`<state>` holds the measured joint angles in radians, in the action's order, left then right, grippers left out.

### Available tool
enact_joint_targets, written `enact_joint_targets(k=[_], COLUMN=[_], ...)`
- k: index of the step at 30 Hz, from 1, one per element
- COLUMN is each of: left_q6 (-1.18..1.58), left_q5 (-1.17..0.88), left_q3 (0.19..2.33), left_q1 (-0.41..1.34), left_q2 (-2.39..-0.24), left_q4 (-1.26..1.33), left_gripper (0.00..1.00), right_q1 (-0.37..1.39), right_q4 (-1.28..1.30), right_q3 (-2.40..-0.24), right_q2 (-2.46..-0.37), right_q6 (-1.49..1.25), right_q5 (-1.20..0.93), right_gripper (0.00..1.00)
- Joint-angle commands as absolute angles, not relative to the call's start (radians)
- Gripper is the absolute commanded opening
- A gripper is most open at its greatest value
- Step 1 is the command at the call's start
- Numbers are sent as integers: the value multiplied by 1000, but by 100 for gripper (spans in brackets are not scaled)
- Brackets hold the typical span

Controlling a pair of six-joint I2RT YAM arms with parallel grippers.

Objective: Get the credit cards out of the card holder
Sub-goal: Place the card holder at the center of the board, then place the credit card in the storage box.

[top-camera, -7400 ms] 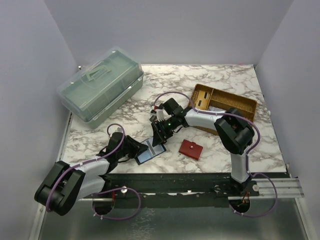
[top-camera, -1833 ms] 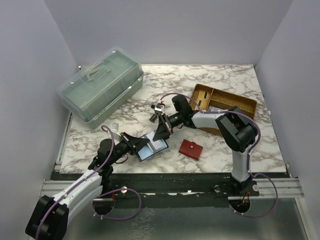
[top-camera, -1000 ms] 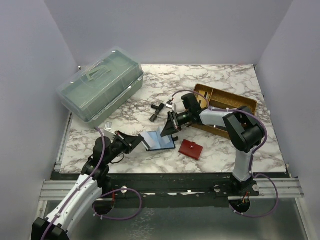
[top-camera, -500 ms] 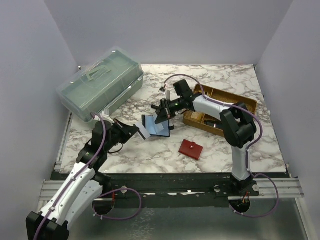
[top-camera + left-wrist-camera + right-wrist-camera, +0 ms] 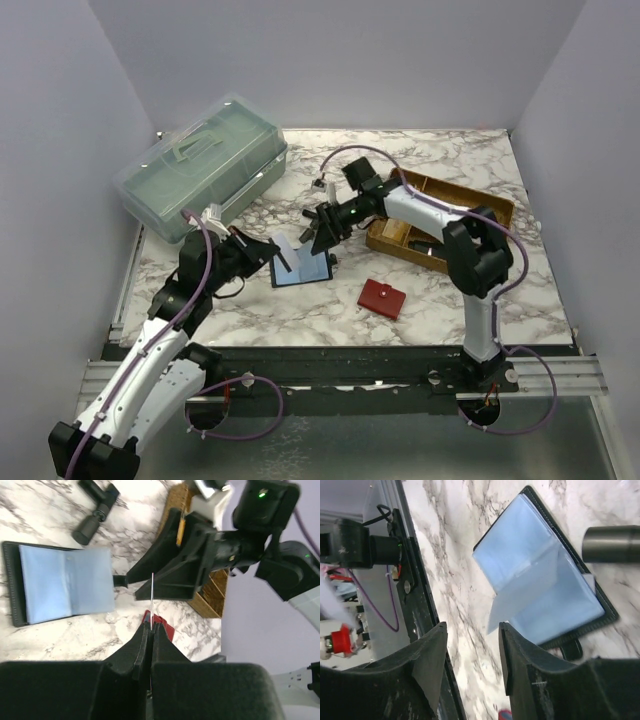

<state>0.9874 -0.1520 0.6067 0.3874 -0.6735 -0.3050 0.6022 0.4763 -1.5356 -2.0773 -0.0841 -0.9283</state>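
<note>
The left gripper (image 5: 151, 630) is pressed together on a credit card (image 5: 151, 600), and its wrist camera only catches that card edge-on, as a thin pale line sticking up out of the fingertips, so its colour and face are impossible to read there. From the top view the card looks like a pale sliver held in the air over the left part of the card holder (image 5: 300, 268). The holder lies open and flat on the marble table (image 5: 450, 300), black cover down and light blue sleeves up. One sleeve stands up a bit in the right wrist view, and it's hard to tell whether any more cards sit inside. The right gripper (image 5: 472, 627) hangs over the holder's far side with its fingers spread and nothing between them. A black tube (image 5: 615, 545) is cut off at the frame edge right beside the holder. A red wallet (image 5: 382, 297) sits closed nearer the arms, mostly hidden behind the left fingers in that wrist view. A wooden tray (image 5: 450, 215) is partly covered by the right arm.
</note>
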Motion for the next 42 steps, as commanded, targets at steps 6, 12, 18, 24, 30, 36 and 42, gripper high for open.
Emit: enact_joint_targets(k=[6, 12, 18, 24, 30, 36, 42], left_q6=[910, 833, 833, 870, 876, 889, 908], left_q5=[-518, -645, -683, -636, -568, -551, -542], left_q3=[541, 565, 625, 606, 594, 629, 657], left_q1=[384, 386, 401, 445, 523, 570, 593], left_q2=[-807, -970, -1091, -1131, -1175, -1259, -1325], left_q4=[102, 347, 470, 577, 674, 750, 802], left_gripper=[0, 0, 0, 0, 0, 0, 0], right_q1=[423, 419, 391, 326, 325, 325, 325], right_q4=[630, 581, 445, 151, 16, -91, -187], right_q3=[-1371, -1241, -1208, -1124, -1060, -1048, -1032], right_q2=[-1690, -1573, -1593, -1607, -1599, -1611, -1627], right_q6=[308, 272, 98, -222, -344, -450, -523], right_q5=[-1151, -1320, -1430, -1524, -1515, -1520, -1539], right_gripper=[76, 91, 92, 91, 91, 88, 57])
